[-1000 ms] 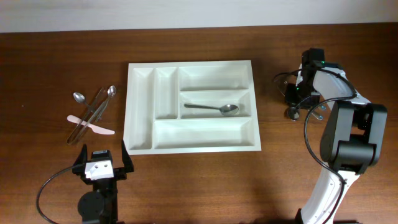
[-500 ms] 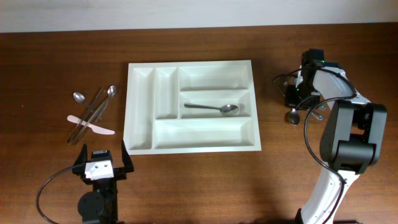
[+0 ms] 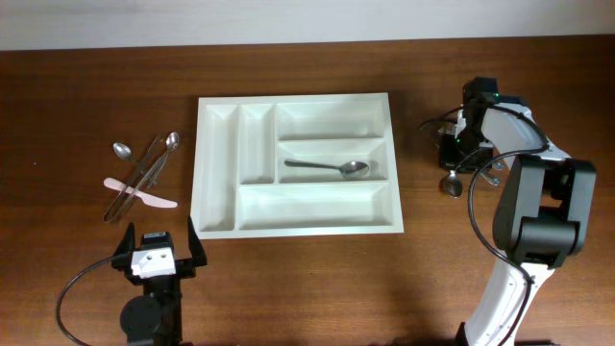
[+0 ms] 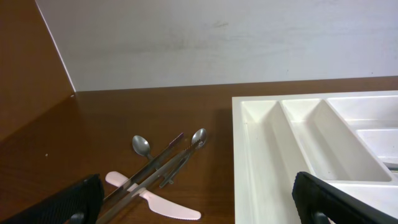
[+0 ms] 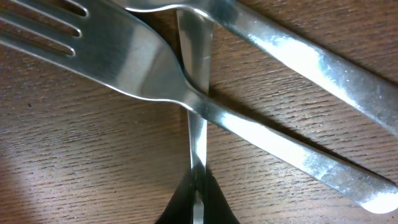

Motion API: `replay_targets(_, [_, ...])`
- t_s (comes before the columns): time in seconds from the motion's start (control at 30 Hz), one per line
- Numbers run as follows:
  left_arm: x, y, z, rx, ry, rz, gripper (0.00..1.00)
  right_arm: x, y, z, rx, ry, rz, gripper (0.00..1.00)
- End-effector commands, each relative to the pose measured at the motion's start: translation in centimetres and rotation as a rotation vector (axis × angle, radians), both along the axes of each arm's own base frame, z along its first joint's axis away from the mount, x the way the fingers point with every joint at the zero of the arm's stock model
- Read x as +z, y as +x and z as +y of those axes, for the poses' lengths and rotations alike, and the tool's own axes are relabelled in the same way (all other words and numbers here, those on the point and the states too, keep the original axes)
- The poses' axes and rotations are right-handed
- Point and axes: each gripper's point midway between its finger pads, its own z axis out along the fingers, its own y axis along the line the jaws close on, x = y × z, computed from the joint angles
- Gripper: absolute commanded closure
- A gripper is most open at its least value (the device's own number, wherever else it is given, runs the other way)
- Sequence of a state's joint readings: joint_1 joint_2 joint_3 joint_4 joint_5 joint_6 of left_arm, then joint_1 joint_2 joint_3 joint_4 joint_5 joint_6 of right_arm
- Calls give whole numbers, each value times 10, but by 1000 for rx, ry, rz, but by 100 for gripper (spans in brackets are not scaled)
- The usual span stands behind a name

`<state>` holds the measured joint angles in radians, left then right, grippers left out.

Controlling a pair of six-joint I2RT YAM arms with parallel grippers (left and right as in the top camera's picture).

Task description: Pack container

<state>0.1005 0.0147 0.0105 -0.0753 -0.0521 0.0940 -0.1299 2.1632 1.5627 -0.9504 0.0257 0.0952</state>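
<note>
The white cutlery tray (image 3: 293, 226) lies mid-table with one metal spoon (image 3: 332, 168) in its middle right compartment. It also shows in the left wrist view (image 4: 249, 155). My right gripper (image 3: 454, 152) is right of the tray, shut on the thin handle of a spoon (image 3: 449, 183). In the right wrist view its jaws (image 5: 198, 202) pinch that handle (image 5: 196, 134), which runs under a fork (image 5: 124, 56); another metal handle (image 5: 298, 56) crosses above. My left gripper (image 3: 154, 255) is open and empty near the front edge, its fingertips (image 4: 199, 202) wide apart.
A loose pile lies left of the tray: two spoons (image 3: 122, 151), metal tongs (image 3: 139, 173) and a pink plastic knife (image 3: 144, 196), also in the left wrist view (image 4: 155, 202). More cutlery (image 3: 490, 173) lies by the right gripper. A wall runs along the back.
The spoon bowl under my right gripper has shifted slightly toward the front edge. The left arm has not moved.
</note>
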Motion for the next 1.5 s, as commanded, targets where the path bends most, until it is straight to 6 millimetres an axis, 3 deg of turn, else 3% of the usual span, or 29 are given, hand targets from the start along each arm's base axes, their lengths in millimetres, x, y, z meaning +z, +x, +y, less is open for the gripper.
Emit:
replay_targets(0.0, [0,0,-1,-7,9,-1,1,-28,-16,24,73,50,88,96])
replay_targets(0.23, [0,0,-1,-7,9,-1,1,-18,4,33,105,43,31,96])
replay_targets(0.5, [0,0,-1,-6,9,-1,1,12,40,34,129,31,-71,96])
replay_targets(0.67, [0,0,-1,-6,9,-1,1,28,52,33,138,25,-106,96])
replay_targets(1.2, [0,0,-1,-7,9,-1,1,33,57,32,154,22,-122,96])
replay_targets(1.47, [0,0,-1,-6,9,-1,1,49,72,31,155,15,-175,96])
